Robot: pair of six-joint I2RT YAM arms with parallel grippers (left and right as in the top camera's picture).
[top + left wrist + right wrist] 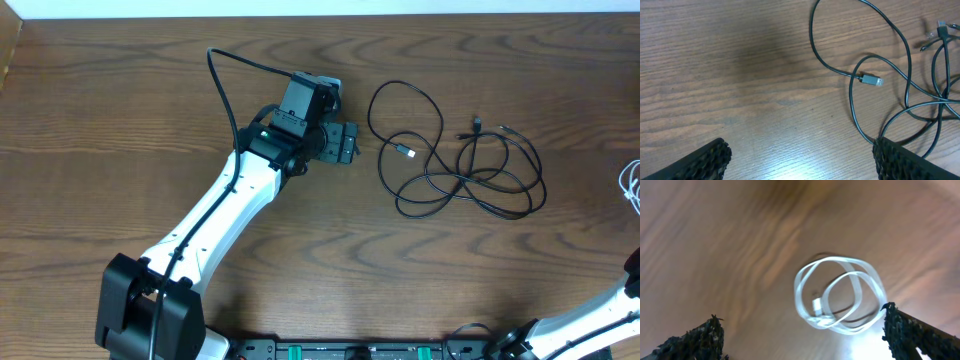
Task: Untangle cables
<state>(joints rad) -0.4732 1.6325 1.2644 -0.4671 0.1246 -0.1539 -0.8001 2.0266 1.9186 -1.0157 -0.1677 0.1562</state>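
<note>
The thin black cord [455, 160] lies in loose loops on the wooden table right of centre, its small plug [405, 151] at the left side. It also shows in the left wrist view [905, 85], with the plug [871, 79] upper right. My left gripper [345, 143] is open and empty, just left of the black cord; in its own view [800, 160] the right finger touches a strand. The white cord [837, 295] lies coiled on the table, blurred, in the right wrist view and at the overhead's right edge [631, 185]. My right gripper [802, 340] is open and empty.
The left arm [215, 215] crosses the table from the bottom left, with its own thicker black wire [225, 70] arching behind it. The right arm's base [590, 325] shows at the bottom right corner. The table's back edge [320, 17] runs along the top.
</note>
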